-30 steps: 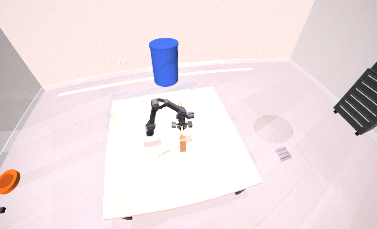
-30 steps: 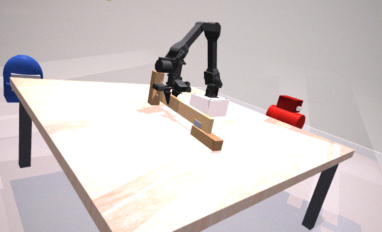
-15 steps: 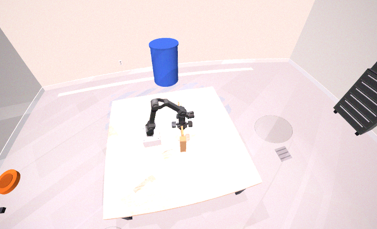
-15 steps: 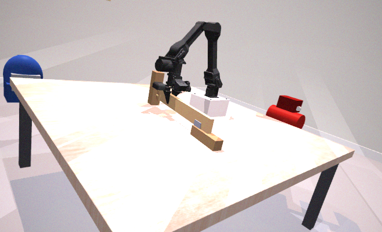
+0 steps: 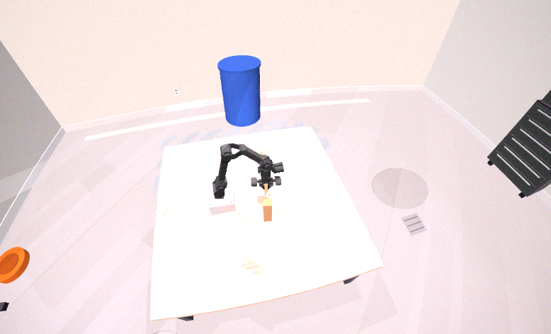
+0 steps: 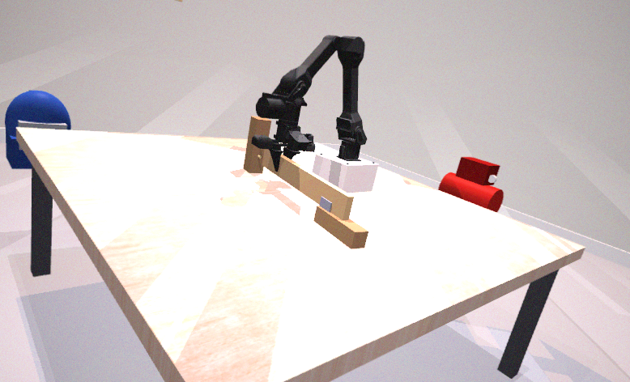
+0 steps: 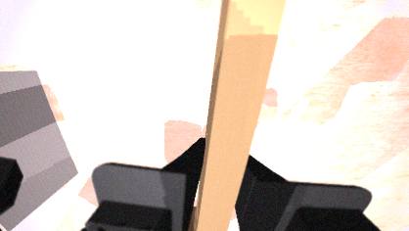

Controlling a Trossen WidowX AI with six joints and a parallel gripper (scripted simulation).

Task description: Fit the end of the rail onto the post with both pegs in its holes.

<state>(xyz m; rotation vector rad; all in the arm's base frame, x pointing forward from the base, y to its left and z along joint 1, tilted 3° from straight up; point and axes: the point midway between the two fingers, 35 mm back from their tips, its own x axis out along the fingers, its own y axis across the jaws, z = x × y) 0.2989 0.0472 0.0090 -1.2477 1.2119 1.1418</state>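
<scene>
- black parallel-jaw gripper [image 6: 278,159] clenched on long light-wood bed rail [image 6: 308,180], near its post end.
- rail held off pale wooden table [image 6: 165,265] at that end, just beside short upright wooden post [image 6: 257,144]; contact with post unclear.
- far end at low wooden footboard block [image 6: 341,228], by small grey bracket [image 6: 325,204].
- wrist view: dark fingers flank rail on both sides.

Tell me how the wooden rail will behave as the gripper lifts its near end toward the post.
The rail looks stiff, so it should pivot rather than bend. The gripper clamps it near one end, so its far end may shift in the bracket. Its narrow faces might slip slightly.
</scene>
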